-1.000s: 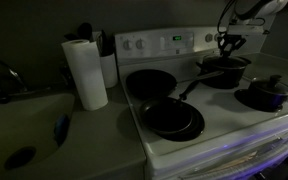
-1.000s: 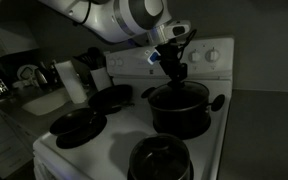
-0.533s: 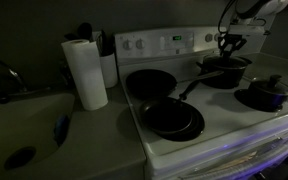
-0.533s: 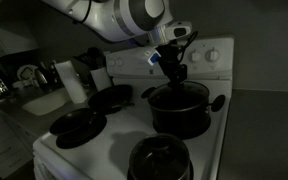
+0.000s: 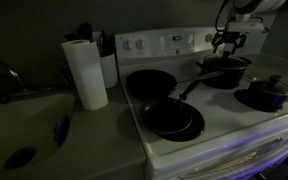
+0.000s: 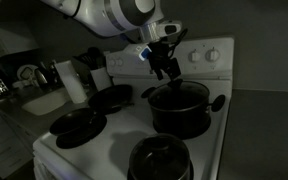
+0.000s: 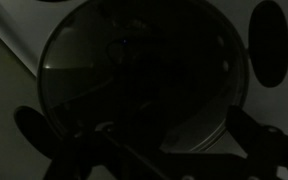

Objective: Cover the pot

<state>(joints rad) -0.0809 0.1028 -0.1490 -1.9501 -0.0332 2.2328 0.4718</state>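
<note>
The wide black pot [image 5: 224,72] stands on a back burner of the stove, a short loop handle on each side. It also shows large and dark in an exterior view [image 6: 179,108]. A round glass lid [image 7: 144,75] lies on top of it and fills the wrist view. My gripper [image 5: 228,40] hangs just above the lid in both exterior views [image 6: 164,68]. It is open, the fingers spread and nothing between them. In the wrist view both dark fingertips show at the lower edge of the lid.
Two flat frying pans [image 5: 149,83] [image 5: 172,118] sit on the burners nearer the counter. A small dark-blue saucepan [image 5: 266,93] with a knobbed top is on the front burner. A paper towel roll [image 5: 85,72] stands by the stove, with the sink [image 5: 24,125] beyond. The control panel [image 5: 164,43] rises behind.
The gripper, shut low over the pot before, has opened and risen a little off the lid. The lid stays on the pot.
</note>
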